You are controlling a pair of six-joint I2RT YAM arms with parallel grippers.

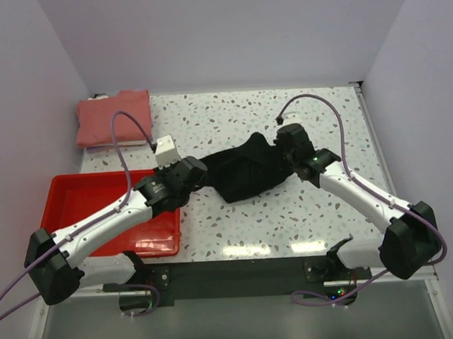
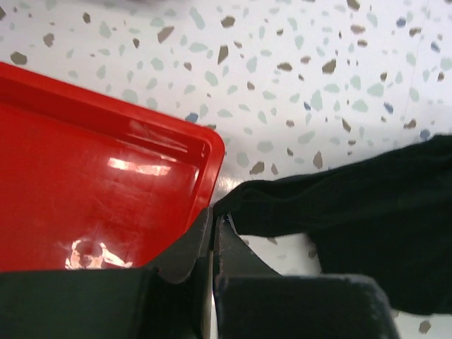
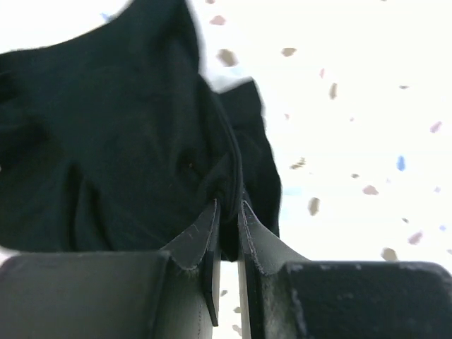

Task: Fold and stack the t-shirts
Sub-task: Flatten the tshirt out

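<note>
The black t-shirt (image 1: 246, 172) lies bunched up in the middle of the table. My left gripper (image 1: 199, 175) is shut on its left edge; in the left wrist view the fingertips (image 2: 214, 212) pinch a corner of the black cloth (image 2: 353, 205), which stretches off to the right. At the shirt's right side, my right gripper (image 1: 288, 148) is shut on a fold of the cloth. The right wrist view shows this gripper (image 3: 229, 206) with a ridge of the black t-shirt (image 3: 106, 141) squeezed between its fingers. A salmon-pink t-shirt (image 1: 114, 118) lies folded in the far left corner.
A red plastic tray (image 1: 80, 196) sits at the near left, partly under my left arm, and its corner (image 2: 106, 169) lies just left of the left fingertips. White walls close in the table at the back and both sides. Speckled tabletop shows around the black shirt.
</note>
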